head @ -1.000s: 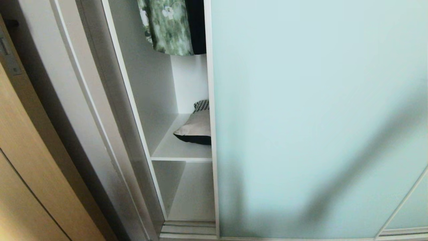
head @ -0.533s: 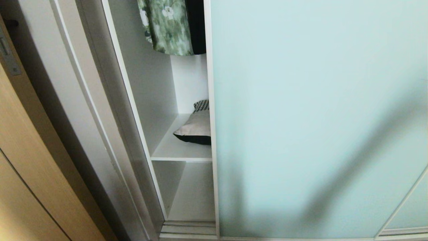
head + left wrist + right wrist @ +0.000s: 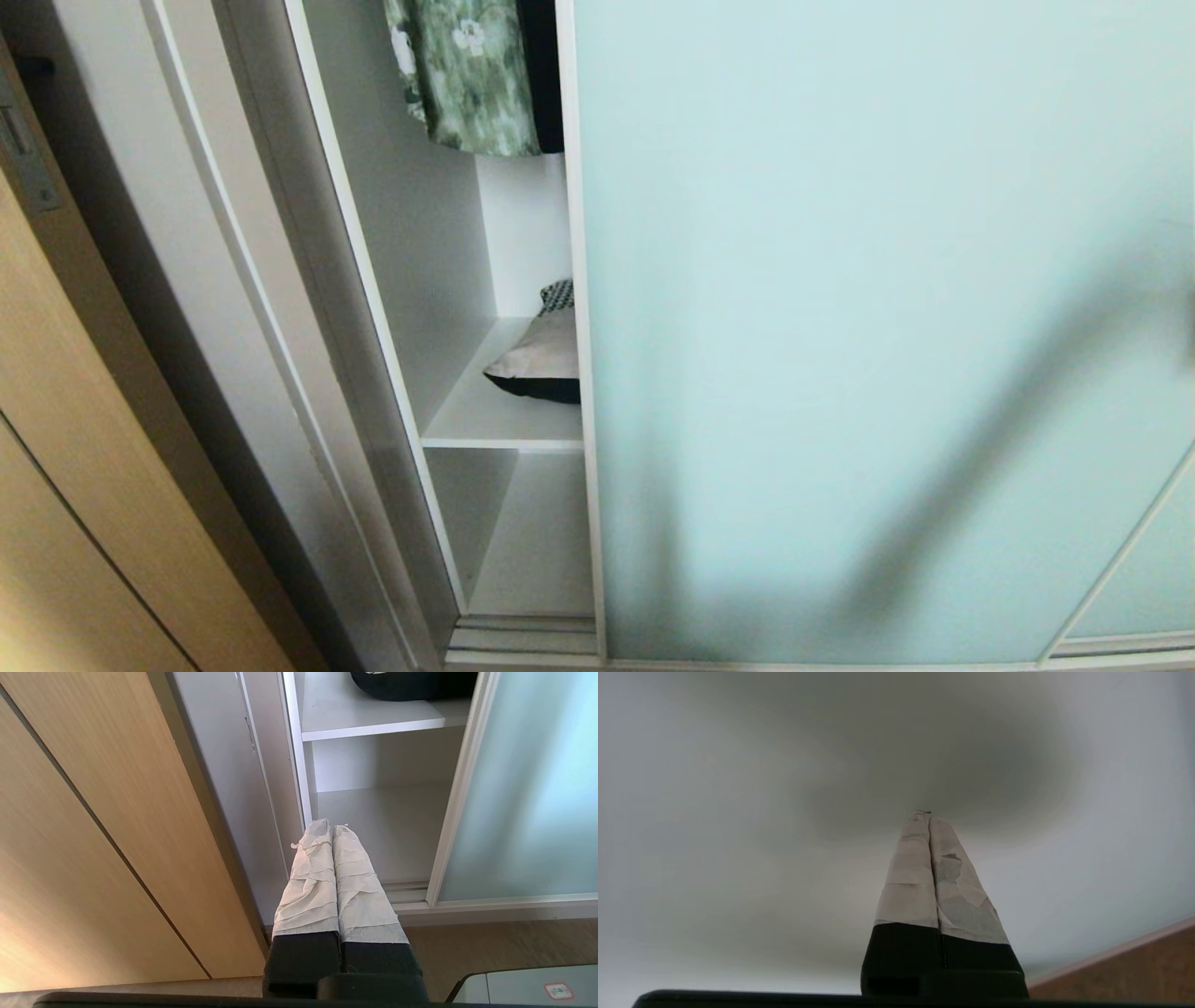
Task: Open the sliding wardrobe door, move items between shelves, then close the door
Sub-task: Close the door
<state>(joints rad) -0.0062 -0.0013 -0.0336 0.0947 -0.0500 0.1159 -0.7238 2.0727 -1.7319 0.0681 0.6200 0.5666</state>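
The sliding wardrobe door (image 3: 840, 327), frosted pale aqua glass, covers most of the wardrobe and leaves a narrow gap on its left. In that gap a folded stack of items (image 3: 544, 359), beige over black with a houndstooth piece behind, lies on the upper of two white shelves (image 3: 495, 425); the door hides the stack's right part. The lower shelf (image 3: 541, 551) is bare where it shows. My right gripper (image 3: 924, 813) is shut, its taped tips at the door's glass (image 3: 738, 788); only its shadow falls on the door in the head view. My left gripper (image 3: 331, 823) is shut and parked low before the gap.
A green floral garment (image 3: 467, 75) and a dark one hang above the shelves. A tan wooden door (image 3: 56, 448) stands to the left of the wardrobe's white side frame (image 3: 308, 373). The floor track (image 3: 523, 639) runs below, and brown wood floor (image 3: 490, 947) lies in front.
The sliding door's left edge has moved a little to the left, narrowing the gap and covering more of the folded stack. The left gripper has kept still.
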